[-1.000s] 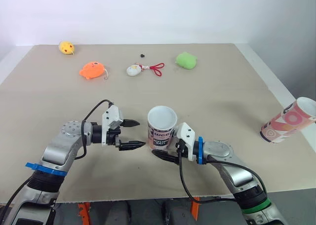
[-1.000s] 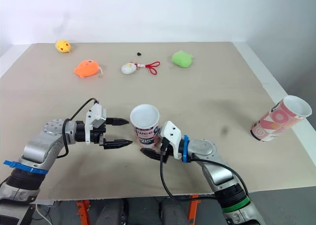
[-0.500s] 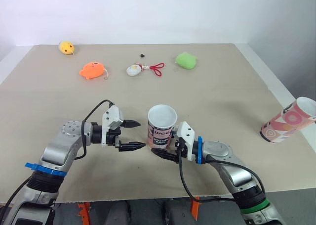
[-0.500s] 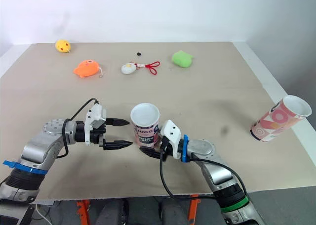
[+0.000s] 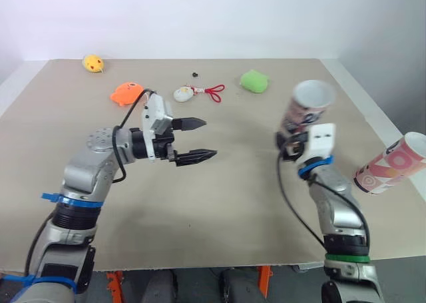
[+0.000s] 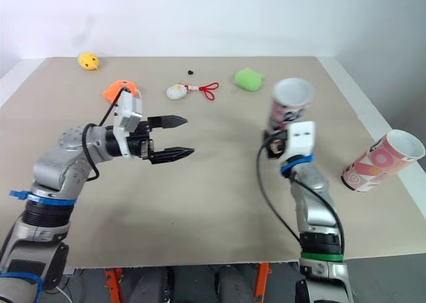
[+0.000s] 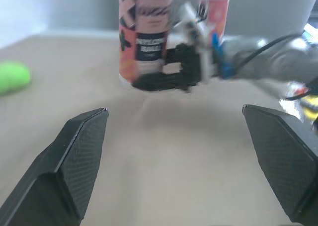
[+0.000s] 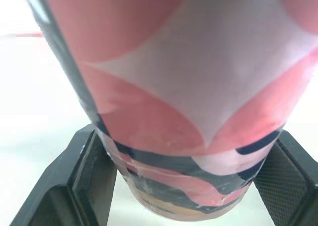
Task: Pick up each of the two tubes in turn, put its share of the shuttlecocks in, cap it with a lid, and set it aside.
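right hand (image 5: 287, 145) grasps a tube (image 5: 306, 106) upright over the surface (image 5: 253, 203); left hand (image 5: 208, 139) released; second tube (image 5: 393, 164) stands at right edge.

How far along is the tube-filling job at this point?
Done: one tube capped and set aside. In hand: the right pincer grips one tube, held clear of the table, capped with a white lid. The left pincer is open and empty. Left: setting this tube aside; the second tube stands capped at the table's right edge.
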Controlling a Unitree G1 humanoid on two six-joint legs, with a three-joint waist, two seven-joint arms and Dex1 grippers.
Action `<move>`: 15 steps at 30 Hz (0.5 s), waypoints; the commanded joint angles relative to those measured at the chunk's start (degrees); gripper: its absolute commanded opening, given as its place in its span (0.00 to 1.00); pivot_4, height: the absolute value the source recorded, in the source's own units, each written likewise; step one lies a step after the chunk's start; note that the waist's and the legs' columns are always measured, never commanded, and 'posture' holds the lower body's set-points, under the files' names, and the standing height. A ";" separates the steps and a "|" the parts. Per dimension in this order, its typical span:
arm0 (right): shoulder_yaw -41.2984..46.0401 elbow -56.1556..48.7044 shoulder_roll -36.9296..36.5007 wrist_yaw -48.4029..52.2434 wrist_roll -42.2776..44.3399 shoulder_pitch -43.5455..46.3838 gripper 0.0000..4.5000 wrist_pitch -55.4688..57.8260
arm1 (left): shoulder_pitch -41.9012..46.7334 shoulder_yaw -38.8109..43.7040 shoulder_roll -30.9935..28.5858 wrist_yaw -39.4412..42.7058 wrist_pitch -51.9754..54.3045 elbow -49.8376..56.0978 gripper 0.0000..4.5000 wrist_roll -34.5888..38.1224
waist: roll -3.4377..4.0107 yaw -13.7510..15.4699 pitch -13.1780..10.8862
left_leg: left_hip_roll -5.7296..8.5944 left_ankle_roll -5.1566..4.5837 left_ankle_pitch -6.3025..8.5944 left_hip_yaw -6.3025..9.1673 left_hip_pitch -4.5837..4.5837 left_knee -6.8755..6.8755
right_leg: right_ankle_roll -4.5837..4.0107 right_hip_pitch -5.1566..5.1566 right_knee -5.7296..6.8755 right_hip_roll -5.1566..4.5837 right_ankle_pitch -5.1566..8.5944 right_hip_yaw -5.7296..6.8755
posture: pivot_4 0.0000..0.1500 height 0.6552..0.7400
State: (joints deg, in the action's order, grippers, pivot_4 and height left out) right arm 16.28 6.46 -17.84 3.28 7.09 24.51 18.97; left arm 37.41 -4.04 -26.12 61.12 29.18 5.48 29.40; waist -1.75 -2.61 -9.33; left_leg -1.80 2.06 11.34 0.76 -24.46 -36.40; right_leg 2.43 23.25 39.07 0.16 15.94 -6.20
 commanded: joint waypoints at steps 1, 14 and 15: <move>5.60 4.79 -0.85 -7.25 0.02 2.64 0.87 0.77 | 1.37 -1.75 1.60 -0.57 -0.71 1.03 1.00 -0.29 | 0.00 -0.03 0.00 | 0.01 -0.01 0.00 -0.01 -0.01 0.02 | 0.00 0.02 0.00 -0.01 0.00 -0.01 | 1.00 1.00; 8.30 7.68 0.79 -9.24 4.74 0.86 0.94 5.56 | 0.51 -3.12 1.94 -1.21 -2.01 0.64 1.00 -1.81 | 0.12 -0.20 0.04 | 0.03 -0.07 0.03 -0.11 0.10 0.00 | 0.08 -0.08 0.00 0.00 -0.05 -0.14 | 1.00 1.00; 8.16 6.62 1.05 -9.24 4.93 0.38 0.94 5.74 | 0.38 -3.11 1.77 -1.18 -1.98 0.73 1.00 -1.81 | 0.13 -0.20 0.05 | 0.03 -0.07 0.03 -0.11 0.10 -0.01 | 0.08 -0.08 0.00 0.00 -0.05 -0.13 | 1.00 1.00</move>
State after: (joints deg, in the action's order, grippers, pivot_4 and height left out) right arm 24.40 14.88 -17.40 -6.20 11.22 26.02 23.64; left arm 37.73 -8.01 -23.88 59.99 27.81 4.92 27.54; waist -1.62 -2.82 -9.28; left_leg -1.78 1.99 11.37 0.66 -24.35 -36.40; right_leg 2.50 23.17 39.07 0.17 15.90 -6.34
